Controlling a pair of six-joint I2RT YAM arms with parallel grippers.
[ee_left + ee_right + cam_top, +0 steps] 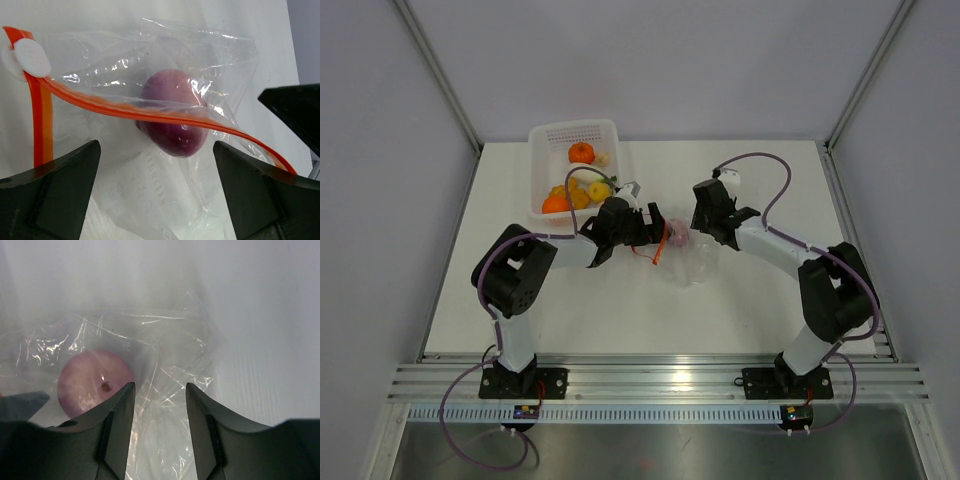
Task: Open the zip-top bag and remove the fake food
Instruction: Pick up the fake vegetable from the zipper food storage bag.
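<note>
- While the zip-top bag (210,65) lies on the table (620,310), mouth apparently unzipped, the purple onion (172,117) sits inside — removal step.
- Both released, empty: left fingers (55,190) astride the mouth; right fingers (115,440) over the bag.
- Next — reach in, pinch onion.

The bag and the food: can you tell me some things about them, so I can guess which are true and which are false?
1. The purple onion is inside the bag. True.
2. The basket has nothing in it. False: it holds orange and yellow food.
3. The bag's zipper strip is blue. False: it is orange.
4. The left fingers are wide apart and hold nothing. True.
</note>
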